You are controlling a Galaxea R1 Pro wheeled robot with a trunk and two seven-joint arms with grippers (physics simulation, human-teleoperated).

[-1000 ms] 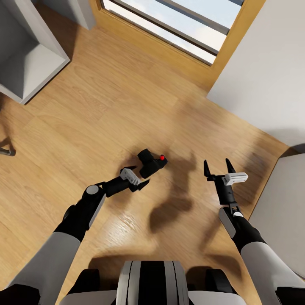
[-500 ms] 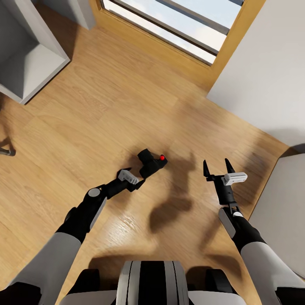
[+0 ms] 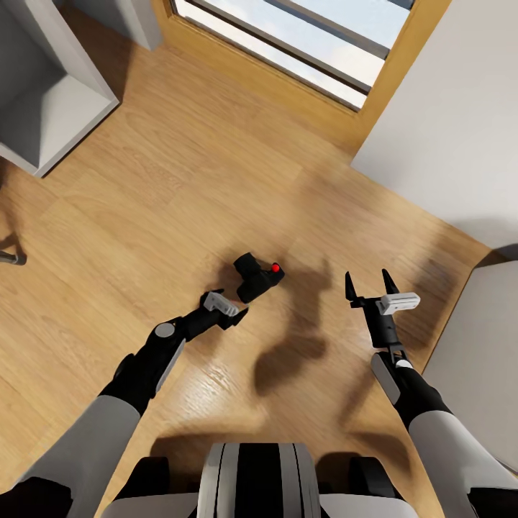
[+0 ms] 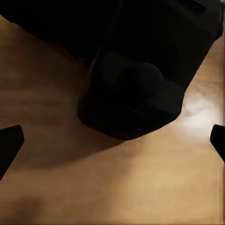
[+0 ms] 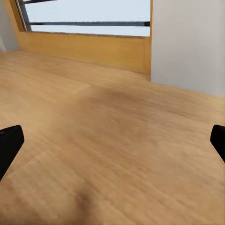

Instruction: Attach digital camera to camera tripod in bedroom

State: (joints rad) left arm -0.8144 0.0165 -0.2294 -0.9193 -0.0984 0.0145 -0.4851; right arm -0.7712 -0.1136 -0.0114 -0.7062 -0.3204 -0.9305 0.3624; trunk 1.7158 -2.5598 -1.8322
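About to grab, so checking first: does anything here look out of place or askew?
Yes: the small black digital camera with the red button lies tipped on the light wood floor, just ahead of the left gripper and its open fingers.

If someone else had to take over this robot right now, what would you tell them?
Left gripper: open, low, just short of the camera, not touching it.
Right gripper: open, empty, held above the floor to the camera's right.
Camera: lying on the wood floor, red button showing.
Done: the approach.
Left: grasp the camera, find the tripod, attach it.
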